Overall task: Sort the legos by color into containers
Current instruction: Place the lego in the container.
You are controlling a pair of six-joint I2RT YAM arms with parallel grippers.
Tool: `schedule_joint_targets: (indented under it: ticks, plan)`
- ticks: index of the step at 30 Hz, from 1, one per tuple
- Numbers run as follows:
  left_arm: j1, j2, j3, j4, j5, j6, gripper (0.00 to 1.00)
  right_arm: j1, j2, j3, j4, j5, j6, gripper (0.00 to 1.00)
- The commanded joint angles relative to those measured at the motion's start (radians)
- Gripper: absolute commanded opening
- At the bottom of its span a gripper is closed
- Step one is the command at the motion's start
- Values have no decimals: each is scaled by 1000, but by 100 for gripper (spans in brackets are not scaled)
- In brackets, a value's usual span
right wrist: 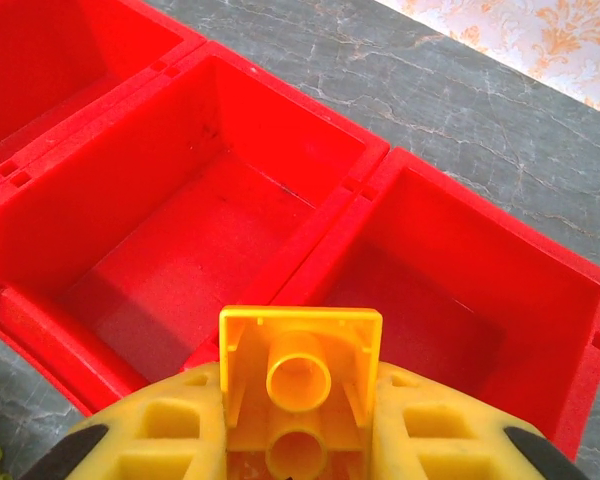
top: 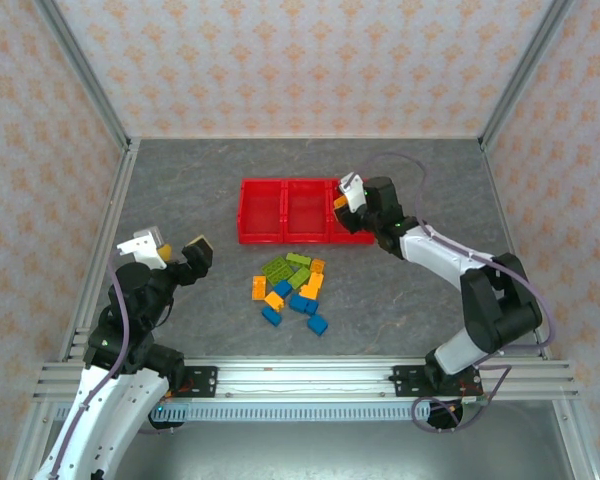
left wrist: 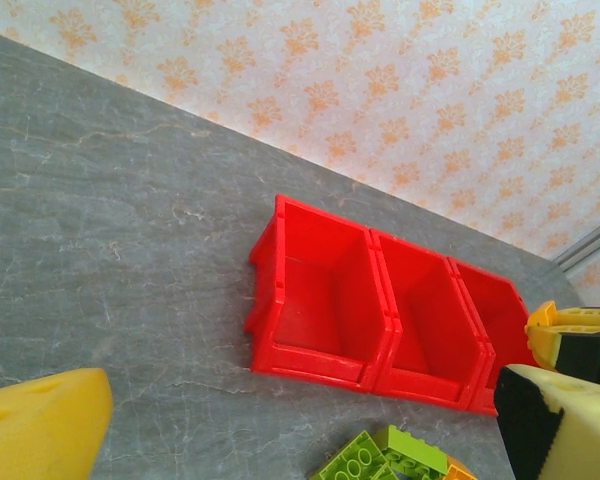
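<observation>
Three joined red containers point(top: 285, 212) stand in a row at the table's middle back; all three bins look empty. A pile of blue, green and orange legos point(top: 293, 288) lies just in front of them. My right gripper point(top: 342, 200) hovers over the right bin, shut on an orange lego point(right wrist: 300, 385) whose hollow underside faces the wrist camera, above the wall between the middle and right bins point(right wrist: 325, 235). My left gripper point(top: 180, 252) hangs open and empty to the left of the pile, its yellow fingers point(left wrist: 40, 425) far apart; green legos point(left wrist: 385, 458) lie ahead of it.
Aluminium frame posts and patterned walls enclose the grey table point(top: 180, 190). A metal rail point(top: 300, 380) runs along the near edge by the arm bases. Open table surface lies left and right of the bins.
</observation>
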Motion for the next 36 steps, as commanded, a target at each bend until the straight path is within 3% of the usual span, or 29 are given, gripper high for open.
schedule_joint_targets:
  ticks: [1,4,13,20,24,32,36]
  plan:
    - [-5,3,-8,31,17,10,99,-10,26,-3,79,10,32,29]
    - [-5,5,-8,31,19,11,99,-11,44,-2,93,19,32,30]
    - [-5,-4,-11,35,16,10,99,-11,28,-73,186,55,54,52]
    - [-5,16,-9,32,15,11,99,-11,-51,-122,190,52,90,58]
    - [-5,18,-10,32,13,10,99,-8,-145,-136,174,55,188,66]
    - [-5,30,-8,31,18,7,99,-2,-206,34,-218,132,589,75]
    - [-5,31,-9,33,20,7,99,7,-198,111,-411,133,748,86]
